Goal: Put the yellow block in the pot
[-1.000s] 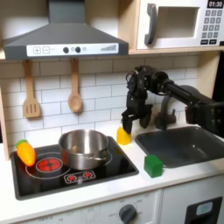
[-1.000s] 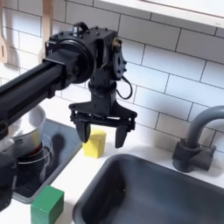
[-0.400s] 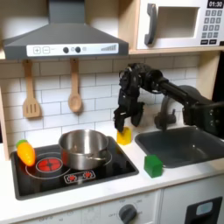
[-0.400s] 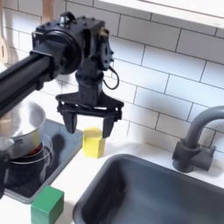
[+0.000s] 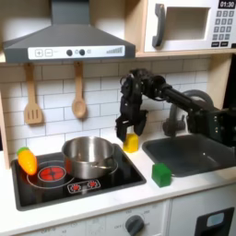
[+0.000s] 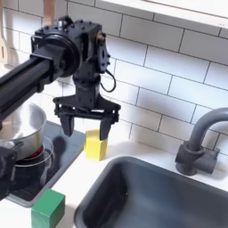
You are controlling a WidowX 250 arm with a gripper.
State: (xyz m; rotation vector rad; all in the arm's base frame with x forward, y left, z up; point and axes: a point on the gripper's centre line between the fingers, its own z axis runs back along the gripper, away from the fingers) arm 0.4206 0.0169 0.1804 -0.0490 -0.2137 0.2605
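Toy vegetable (image 5: 28, 160): orange-yellow with a green tip, at the first exterior view's far left, on the edge of the stovetop (image 5: 83, 184).
Pot (image 5: 89, 157): round shiny steel, standing on the stovetop in the first exterior view, nothing to be seen inside it from here; in the second exterior view its rim (image 6: 27, 134) shows at the left edge.
My gripper (image 6: 86, 128): I hang upright with my jaws spread wide, holding nothing — in the second exterior view my two fingers reach down with the gap between them open. In the first exterior view (image 5: 130, 133) I am just right of the pot.
Yellow block (image 6: 95, 143): on the white counter between the stovetop and the sink (image 6: 169, 200), by the tiled wall. In the second exterior view it sits under my right-hand finger, slightly right of the gap's middle; whether that finger touches it I cannot tell. In the first exterior view (image 5: 132, 142) it lies just right of the pot — outside it, not in it.
Green cube (image 5: 161, 173): on the counter's front edge, near the sink's corner in the first exterior view; in the second exterior view (image 6: 48, 208) it sits low, in front of the yellow block and well apart from it.
Faucet (image 6: 198, 147): grey, at the second exterior view's right behind the sink.
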